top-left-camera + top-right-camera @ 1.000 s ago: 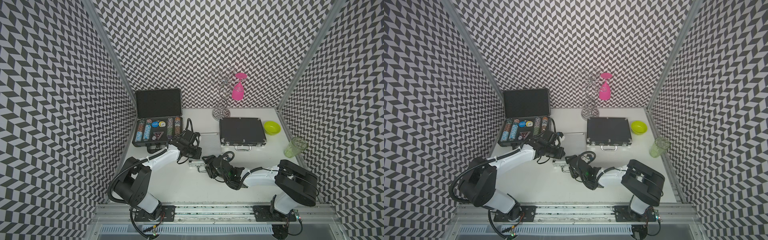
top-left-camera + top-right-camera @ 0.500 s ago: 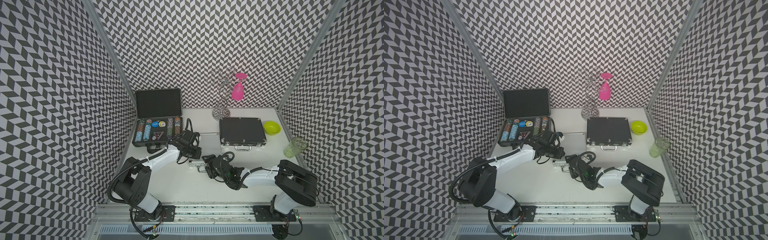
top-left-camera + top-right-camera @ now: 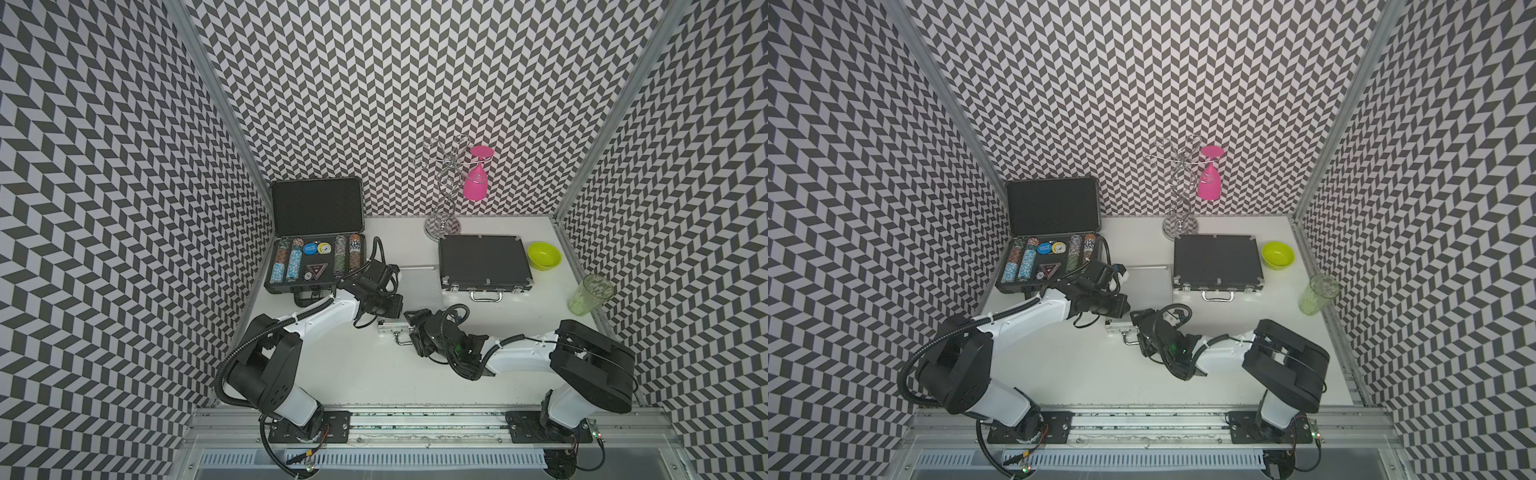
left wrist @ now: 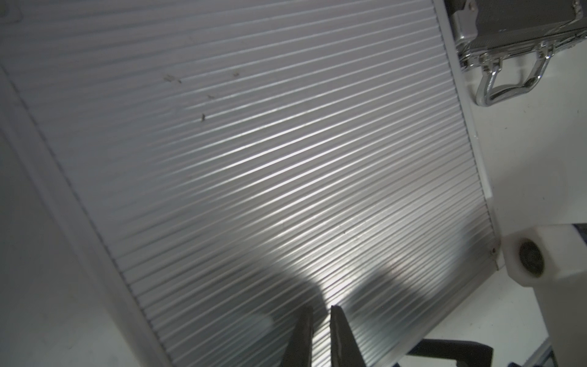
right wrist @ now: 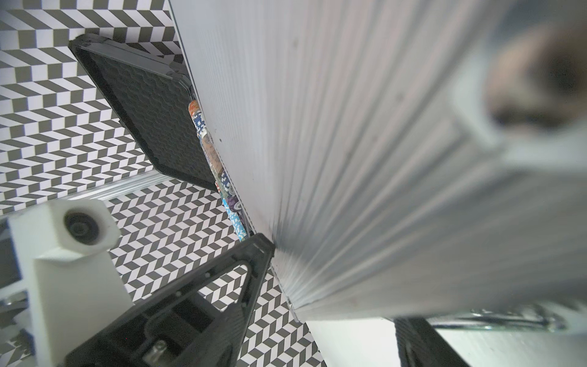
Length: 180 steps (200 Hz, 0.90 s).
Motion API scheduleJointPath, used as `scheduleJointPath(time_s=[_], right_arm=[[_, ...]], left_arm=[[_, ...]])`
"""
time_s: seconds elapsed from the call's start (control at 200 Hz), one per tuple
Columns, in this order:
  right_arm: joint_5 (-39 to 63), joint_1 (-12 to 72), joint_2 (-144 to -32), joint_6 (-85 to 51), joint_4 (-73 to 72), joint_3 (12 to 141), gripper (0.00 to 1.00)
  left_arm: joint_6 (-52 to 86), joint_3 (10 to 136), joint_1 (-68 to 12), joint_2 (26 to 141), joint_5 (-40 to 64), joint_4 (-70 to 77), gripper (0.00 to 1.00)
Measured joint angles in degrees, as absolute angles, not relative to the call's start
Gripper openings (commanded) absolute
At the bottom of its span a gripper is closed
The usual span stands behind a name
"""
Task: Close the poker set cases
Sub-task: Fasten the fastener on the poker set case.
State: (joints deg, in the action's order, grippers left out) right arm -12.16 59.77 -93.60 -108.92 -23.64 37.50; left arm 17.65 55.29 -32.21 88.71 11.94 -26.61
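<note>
Three poker set cases on a white table: one open, two with lids down.

At the left, one black rectangular poker case stands open, its lid upright toward the back wall. It holds four rows of striped poker chips, and its long axis runs across the table. The left gripper, fingers nearly together and holding nothing, sits over the ribbed silver aluminium case in the middle. That case's handle faces the robot, and the grippers hide part of it, so its long axis is unclear. The right gripper is spread wide, one fingertip against that case's edge; whether it clamps is unclear. Behind stands one chrome wire rack with one pink glass hanging. To the right lie one closed black case, long axis across the table, one lime green bowl and one green plastic tumbler.
</note>
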Motion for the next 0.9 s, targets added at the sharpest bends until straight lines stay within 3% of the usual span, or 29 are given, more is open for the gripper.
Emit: scheduleJointPath(time_s=[0.335,0.901], right_arm=[[-12.23,59.68,-92.55,-112.29,-14.68,38.28,0.83],[-11.25,59.57,-94.21,-114.41,-11.79,41.45,0.8]], left_arm=[[18.0,55.29,-32.18,88.68,12.03,-26.61,0.16],[18.11,55.29,-32.1,88.49,12.29,-27.03,0.16]])
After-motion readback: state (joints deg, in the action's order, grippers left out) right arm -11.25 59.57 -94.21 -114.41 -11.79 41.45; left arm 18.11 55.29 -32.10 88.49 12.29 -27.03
